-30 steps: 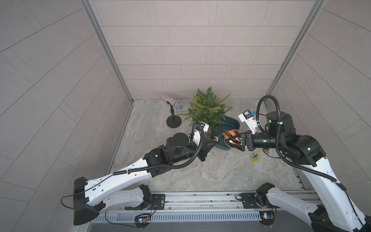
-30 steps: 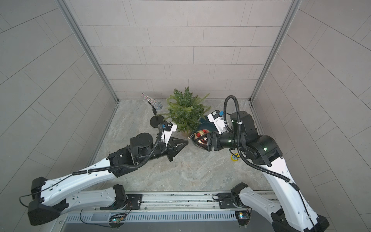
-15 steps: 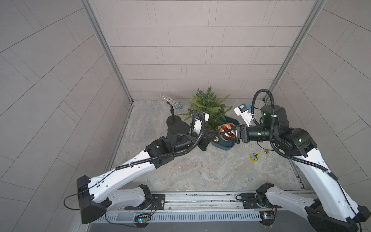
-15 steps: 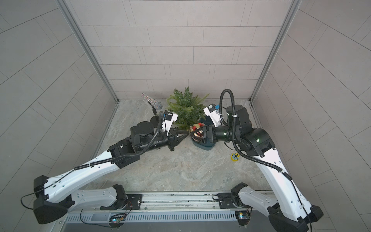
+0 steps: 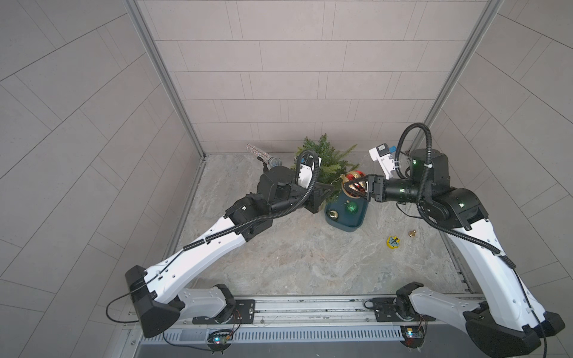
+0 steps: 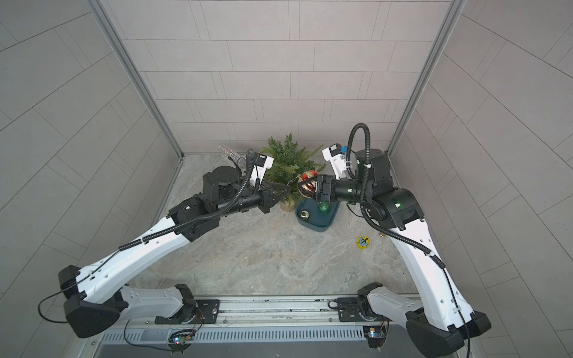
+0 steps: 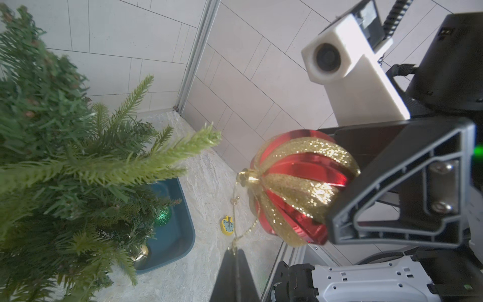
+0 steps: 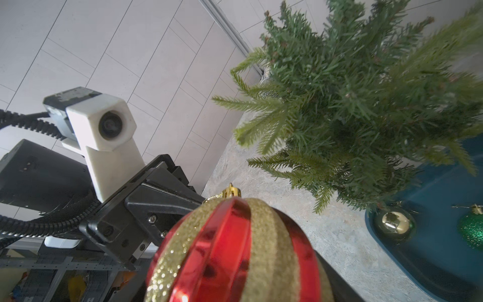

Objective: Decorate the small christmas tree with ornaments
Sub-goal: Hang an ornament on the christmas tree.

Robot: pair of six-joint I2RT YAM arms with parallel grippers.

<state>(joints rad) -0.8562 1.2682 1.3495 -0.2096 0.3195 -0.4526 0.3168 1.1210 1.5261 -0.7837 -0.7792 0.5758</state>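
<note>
Top views: marbled tabletop point(image 5: 294, 257), grey-tiled walls point(image 5: 294, 77).

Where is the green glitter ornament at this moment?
In both top views the green glitter ornament lies in the dark blue tray, beside the small gold ornament, close to the small christmas tree.

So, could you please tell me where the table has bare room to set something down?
The front of the table, from the tray to the rail and across to the yellow disc, is bare. The back is crowded: small christmas tree, microphone, tray, left gripper, right gripper and striped ornament.
</note>
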